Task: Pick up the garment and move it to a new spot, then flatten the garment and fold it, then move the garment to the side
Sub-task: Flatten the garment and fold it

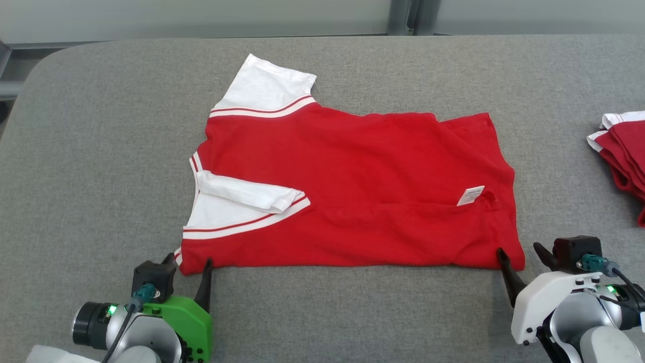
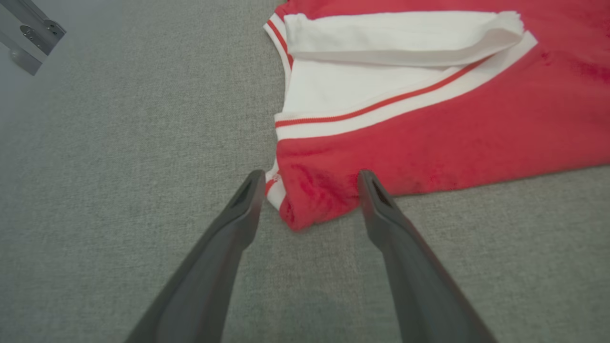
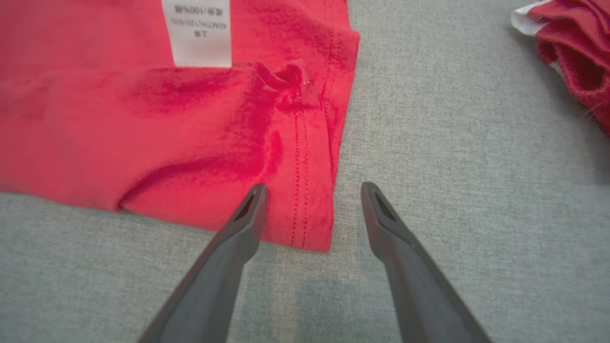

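The garment (image 1: 352, 191) is a red shirt with white sleeves, lying spread across the grey table with its near long edge folded over and a white label showing. My left gripper (image 1: 187, 261) is open at the garment's near left corner (image 2: 305, 200), which lies between the two dark fingers (image 2: 248, 200). At the near right corner (image 3: 310, 224), my right gripper (image 1: 519, 252) stands open too, its fingers straddling the hem. Neither holds cloth.
A stack of folded red-and-white garments (image 1: 622, 146) lies at the table's right edge, also at the upper right of the right wrist view (image 3: 572, 52). The grey padded table (image 1: 101, 151) has room to the left and in front. A metal frame (image 2: 28, 38) borders the far side.
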Tool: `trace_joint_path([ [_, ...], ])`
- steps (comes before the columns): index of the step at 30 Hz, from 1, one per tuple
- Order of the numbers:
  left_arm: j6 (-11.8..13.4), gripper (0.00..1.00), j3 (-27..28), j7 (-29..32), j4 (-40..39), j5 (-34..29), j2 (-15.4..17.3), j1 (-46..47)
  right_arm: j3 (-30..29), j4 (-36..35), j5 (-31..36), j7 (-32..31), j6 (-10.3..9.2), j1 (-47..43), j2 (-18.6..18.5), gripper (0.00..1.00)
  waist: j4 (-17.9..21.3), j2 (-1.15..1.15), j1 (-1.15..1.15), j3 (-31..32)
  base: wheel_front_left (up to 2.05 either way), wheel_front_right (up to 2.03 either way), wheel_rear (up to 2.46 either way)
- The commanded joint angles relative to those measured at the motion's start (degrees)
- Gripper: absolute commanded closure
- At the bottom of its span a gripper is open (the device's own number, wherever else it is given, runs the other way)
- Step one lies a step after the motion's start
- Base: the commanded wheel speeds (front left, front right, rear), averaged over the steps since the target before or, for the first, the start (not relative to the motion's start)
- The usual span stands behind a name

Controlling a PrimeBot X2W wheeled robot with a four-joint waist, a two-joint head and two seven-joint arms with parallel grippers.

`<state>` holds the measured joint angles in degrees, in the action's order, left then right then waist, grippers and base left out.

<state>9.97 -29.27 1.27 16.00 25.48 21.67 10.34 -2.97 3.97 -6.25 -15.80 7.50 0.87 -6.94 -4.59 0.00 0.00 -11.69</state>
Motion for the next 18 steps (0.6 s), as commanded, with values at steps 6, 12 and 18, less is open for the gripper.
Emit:
trace_joint_path([
  [6, -0.43, 0.00, -0.61, 1.64, 0.50, -0.34, 0.69, 1.72, 1.29, 0.46, -0.71, -2.53, -0.03, 1.52, -0.39, 0.00, -0.06, 0.00, 0.00, 0.08, 0.00, 0.00, 0.00],
  [12, -1.13, 0.51, -1.42, 4.13, 0.86, 0.54, 0.89, 2.28, 1.72, 0.55, -1.07, -4.14, -0.03, 1.54, -0.35, 0.00, 0.19, 0.00, 0.00, -0.15, 0.00, 0.00, 0.00],
  [18, -1.64, 1.00, -1.68, 5.38, 1.76, 1.54, 1.02, 2.29, 1.87, 1.08, -1.36, -5.77, -0.03, 2.33, 0.26, 0.00, 0.87, 0.00, 0.00, -0.84, 0.00, 0.00, 0.00],
])
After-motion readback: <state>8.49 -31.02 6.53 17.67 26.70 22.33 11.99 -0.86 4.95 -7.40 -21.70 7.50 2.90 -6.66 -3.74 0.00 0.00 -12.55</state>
